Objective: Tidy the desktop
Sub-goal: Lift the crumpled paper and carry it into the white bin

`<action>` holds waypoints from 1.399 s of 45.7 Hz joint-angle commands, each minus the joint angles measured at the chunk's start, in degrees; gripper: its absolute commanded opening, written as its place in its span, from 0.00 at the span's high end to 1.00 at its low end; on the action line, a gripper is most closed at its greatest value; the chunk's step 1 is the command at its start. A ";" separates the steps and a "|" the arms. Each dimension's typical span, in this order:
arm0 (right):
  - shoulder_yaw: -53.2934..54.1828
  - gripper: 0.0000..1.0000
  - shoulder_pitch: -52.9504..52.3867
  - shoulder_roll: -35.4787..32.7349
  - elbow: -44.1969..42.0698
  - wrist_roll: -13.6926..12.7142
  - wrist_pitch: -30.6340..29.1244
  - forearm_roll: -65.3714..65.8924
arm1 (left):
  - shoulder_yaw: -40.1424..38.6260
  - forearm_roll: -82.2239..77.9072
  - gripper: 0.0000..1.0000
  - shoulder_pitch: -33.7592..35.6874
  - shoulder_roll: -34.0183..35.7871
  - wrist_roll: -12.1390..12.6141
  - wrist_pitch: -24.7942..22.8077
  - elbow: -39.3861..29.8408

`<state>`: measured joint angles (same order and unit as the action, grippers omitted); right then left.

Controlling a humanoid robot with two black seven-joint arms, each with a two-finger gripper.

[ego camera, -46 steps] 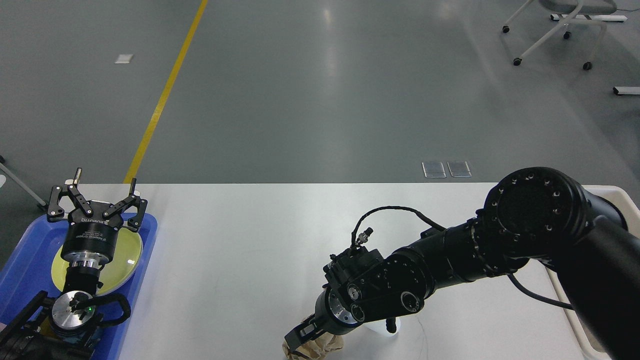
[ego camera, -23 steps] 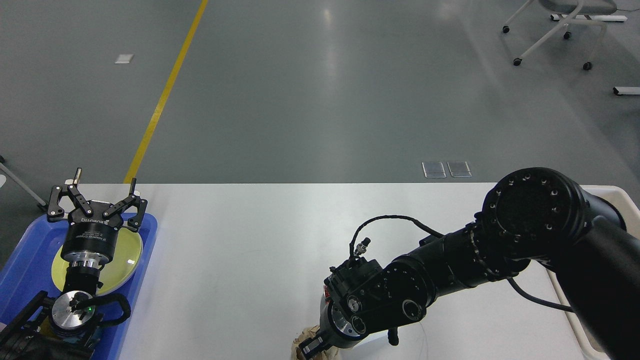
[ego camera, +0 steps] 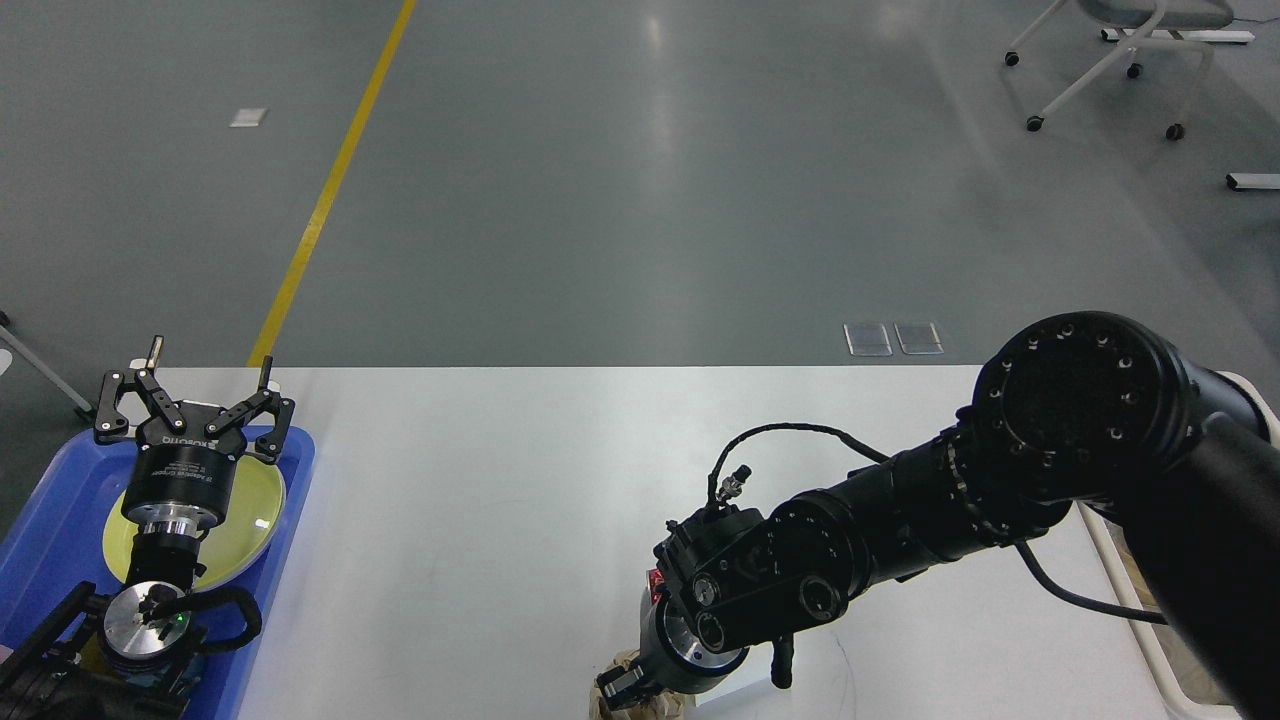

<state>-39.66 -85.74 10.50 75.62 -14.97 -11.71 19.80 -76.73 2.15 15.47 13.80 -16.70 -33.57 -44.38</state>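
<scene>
Brown crumpled paper (ego camera: 640, 705) sits at the desktop's (ego camera: 500, 480) near edge. Right gripper (ego camera: 625, 690) is on it; I cannot tell its grip. Left gripper (ego camera: 190, 400) is spread over the blue tray (ego camera: 60, 520). Paper needs clearing.

The big white desktop (ego camera: 480, 500) stands on a gray floor (ego camera: 640, 180). A blue tray (ego camera: 50, 530) sits at its left edge, and a cream bin (ego camera: 1110, 545) at its right. Crumpled brown paper (ego camera: 640, 708) lies at the near edge.
</scene>
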 commanded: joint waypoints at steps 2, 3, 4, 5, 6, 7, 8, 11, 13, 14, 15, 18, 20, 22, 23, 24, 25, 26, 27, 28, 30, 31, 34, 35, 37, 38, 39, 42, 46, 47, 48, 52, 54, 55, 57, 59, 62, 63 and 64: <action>0.02 1.00 -6.27 -3.98 4.00 0.21 -0.51 -5.73 | 0.00 0.04 0.04 0.00 -0.01 0.00 0.00 0.00; -0.07 1.00 -7.41 -4.77 5.05 0.21 -0.77 -6.34 | 0.00 0.04 0.04 0.00 -0.01 0.00 0.00 0.00; -0.07 1.00 -8.55 -5.57 6.19 0.21 -1.12 -6.87 | 0.00 0.04 0.04 0.00 -0.01 0.00 0.00 0.00; -0.07 1.00 -9.95 -6.44 7.25 0.21 -1.47 -7.40 | 0.00 -0.04 0.04 0.00 -0.01 0.00 0.00 0.00; -0.07 1.00 -11.36 -7.41 8.39 0.21 -1.83 -7.75 | 0.00 0.04 0.04 0.00 -0.01 0.00 0.00 0.00; -0.07 1.00 -12.68 -8.20 9.45 0.21 -2.26 -8.10 | 0.00 0.04 0.04 0.00 -0.01 0.00 0.00 0.00; -0.07 1.00 -13.91 -8.91 10.50 0.21 -2.70 -8.37 | 0.00 -0.04 0.04 0.00 -0.01 0.00 0.00 0.00; -0.07 1.00 -17.43 -11.02 13.32 0.21 -4.98 -8.72 | 0.00 0.04 0.04 0.00 -0.01 0.00 0.00 0.00; -0.07 1.00 -19.71 -12.42 14.55 0.21 -6.92 -8.90 | 0.00 0.04 0.04 0.00 -0.01 0.00 0.00 0.00; -0.07 1.00 -20.77 -13.04 15.08 0.21 -7.97 -9.07 | 0.00 0.04 0.04 0.00 -0.01 0.00 0.00 0.00; -0.07 1.00 -21.82 -13.74 15.52 0.21 -9.03 -9.42 | 0.00 0.04 0.04 0.00 -0.01 0.00 0.00 0.00; -0.07 1.00 -25.16 -15.41 16.66 0.30 -12.45 -11.70 | 0.00 0.04 0.04 0.00 -0.01 0.00 0.00 0.00; -0.33 1.00 -27.36 -16.64 16.84 0.30 -14.65 -13.72 | 0.00 -0.04 0.04 0.00 -0.01 0.00 0.00 0.00; -0.59 1.00 -29.82 -18.13 16.93 0.21 -16.67 -15.57 | 0.00 0.04 0.04 0.00 -0.01 0.00 0.00 0.00; -0.77 1.00 -31.14 -18.92 16.93 0.21 -17.55 -16.54 | 0.00 0.04 0.04 0.00 -0.01 0.00 0.00 0.00; -1.03 1.00 -32.37 -19.72 16.93 0.21 -18.43 -17.33 | 0.00 -0.04 0.04 0.00 -0.01 0.00 0.00 0.00; -1.56 1.00 -33.60 -20.51 16.93 0.21 -19.22 -17.86 | 0.00 0.04 0.04 0.00 -0.01 0.00 0.00 0.00; -2.26 1.00 -34.92 -21.04 16.93 0.03 -19.93 -18.30 | 0.00 0.04 0.04 0.00 -0.01 0.00 0.00 0.00; -3.40 1.00 -36.06 -21.48 16.93 -0.05 -20.63 -18.56 | 0.00 0.04 0.04 0.00 -0.01 0.00 0.00 0.00; -4.62 1.00 -37.38 -21.92 16.93 -0.14 -21.16 -18.74 | 0.09 0.04 0.04 0.00 -0.01 0.00 0.00 0.00; -7.61 1.00 -40.01 -22.62 16.93 -0.06 -21.69 -19.35 | 0.09 0.04 0.04 0.00 -0.01 0.00 0.00 0.00; -9.10 1.00 -41.51 -23.06 16.93 -0.06 -21.69 -19.88 | 0.09 -0.04 0.04 0.00 -0.01 0.00 0.00 0.00; -13.94 1.00 -45.46 -24.03 16.93 -0.14 -21.60 -22.43 | 0.00 0.04 0.04 0.00 -0.01 0.00 0.00 0.00; -15.87 1.00 -46.61 -24.12 16.93 -0.06 -21.60 -23.30 | 0.09 -0.04 0.04 0.00 -0.01 0.00 0.00 0.00; -19.91 1.00 -48.72 -24.21 16.84 -0.06 -21.25 -24.63 | 0.09 0.04 0.04 0.00 -0.01 0.00 0.00 0.00; -22.02 1.00 -49.77 -24.12 16.84 -0.06 -21.08 -25.15 | 0.00 0.04 0.04 0.00 -0.01 0.00 0.00 0.00; -24.13 1.00 -50.74 -24.03 16.75 -0.06 -20.82 -25.77 | 0.00 -0.04 0.04 0.00 -0.01 0.00 0.00 0.00; -29.67 1.00 -53.73 -23.94 16.75 0.03 -20.29 -27.00 | 0.00 0.04 0.04 0.00 -0.01 0.00 0.00 0.00; -35.65 1.00 -57.16 -24.12 16.75 0.21 -20.46 -29.90 | 0.09 0.04 0.04 0.00 -0.01 0.00 0.00 0.00; -36.88 1.00 -57.86 -24.21 16.75 0.21 -20.64 -30.69 | 0.09 -0.04 0.04 0.00 -0.01 0.00 0.00 0.00; -37.85 1.00 -58.39 -24.21 16.75 0.29 -20.72 -31.22 | 0.00 0.04 0.04 0.00 -0.01 0.00 0.00 0.00; -40.23 1.00 -59.10 -24.64 16.75 0.38 -20.73 -31.84 | 0.09 0.04 0.04 0.00 -0.01 0.00 0.00 0.00; -40.32 1.00 -59.01 -25.52 16.75 0.38 -20.64 -31.84 | 0.09 0.04 0.04 0.00 -0.01 0.00 0.00 0.00; -40.41 1.00 -58.92 -26.22 16.75 0.38 -20.55 -31.84 | 0.00 0.04 0.04 0.00 -0.01 0.00 0.00 0.00; -40.50 1.00 -58.66 -27.28 16.75 0.38 -20.46 -31.75 | 0.00 -0.04 0.04 0.00 -0.01 0.00 0.00 0.00; -40.85 1.00 -57.87 -28.33 16.40 0.38 -20.37 -31.75 | 0.00 0.04 0.04 0.00 -0.01 0.00 0.00 0.00; -41.81 1.00 -56.29 -30.88 15.61 0.38 -20.20 -31.23 | 0.09 0.04 0.04 0.00 -0.01 0.00 0.00 0.00; -42.25 1.00 -55.42 -31.93 15.00 0.38 -20.11 -31.05 | 0.00 0.04 0.04 0.00 -0.01 0.00 0.00 0.00; -42.78 1.00 -54.63 -33.16 14.21 0.38 -20.02 -30.87 | 0.00 0.04 0.04 0.00 -0.01 0.00 0.00 0.00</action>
<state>-80.66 -143.42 -18.14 91.95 -14.57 -32.12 -11.88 -76.69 2.15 15.47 13.79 -16.70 -33.57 -44.38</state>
